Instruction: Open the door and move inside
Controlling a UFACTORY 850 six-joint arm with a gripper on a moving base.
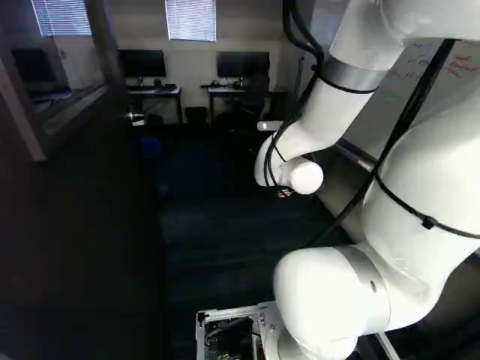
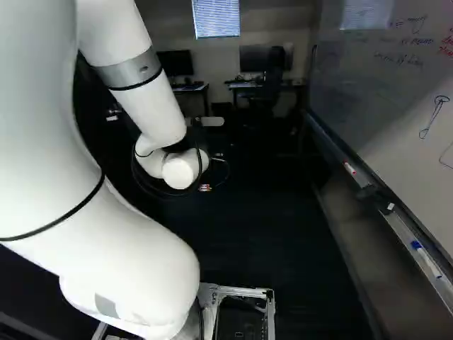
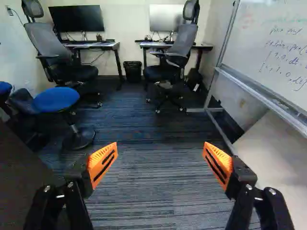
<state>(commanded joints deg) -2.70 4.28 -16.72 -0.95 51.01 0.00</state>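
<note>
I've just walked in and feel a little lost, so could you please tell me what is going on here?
A robot is being sent into this room. The door stands open at the left of the left base view, and the white arm reaches ahead, facing desks. It is handling nothing: its jaws are wide apart, with carpet visible between them.

Window [image 1: 190,19]: your brightest patch, on a dim back wall [image 1: 195,56].
Door [image 1: 75,247]: nearly black to you.
Arm [image 1: 420,187]: glaring white.
Whiteboard [image 2: 396,85]: you get window-shaped glare near its far edge.
Floor [image 3: 144,191]: dark in your base views, clearly lit in your wrist view.
</note>
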